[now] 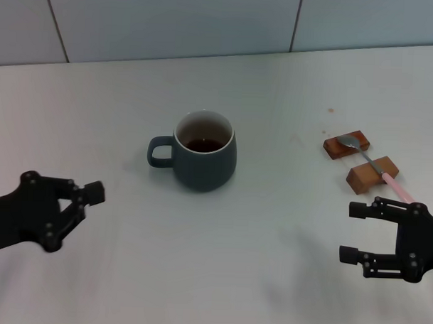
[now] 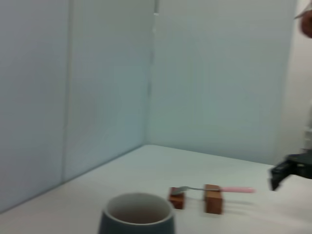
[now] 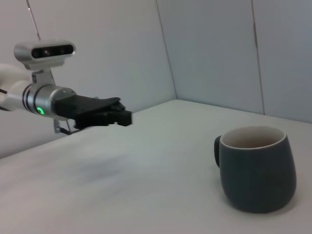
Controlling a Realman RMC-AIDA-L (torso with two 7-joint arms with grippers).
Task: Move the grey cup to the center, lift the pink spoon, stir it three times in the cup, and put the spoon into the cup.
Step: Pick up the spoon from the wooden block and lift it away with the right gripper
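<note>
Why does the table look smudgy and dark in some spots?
Head view: soft grey shadows lie on the white table near the right claw and under the grey cup. Right wrist view: a blurry dark shadow patch lies on the tabletop below the left claw. Left wrist view: everything looks slightly soft, including the pink spoon.

A rounded dark slate-grey cup (image 1: 205,153) stands upright on the white counter (image 1: 220,262) near the middle of the head view, its loop handle pointing toward the left of the frame. Its inside is white, with dark liquid low in the bottom. At centre right, well apart from the cup, a slim pink spoon (image 1: 373,165) lies across two small brown wooden blocks (image 1: 360,160), silver bowl toward the upper left, pale pink handle toward the lower right.
</note>
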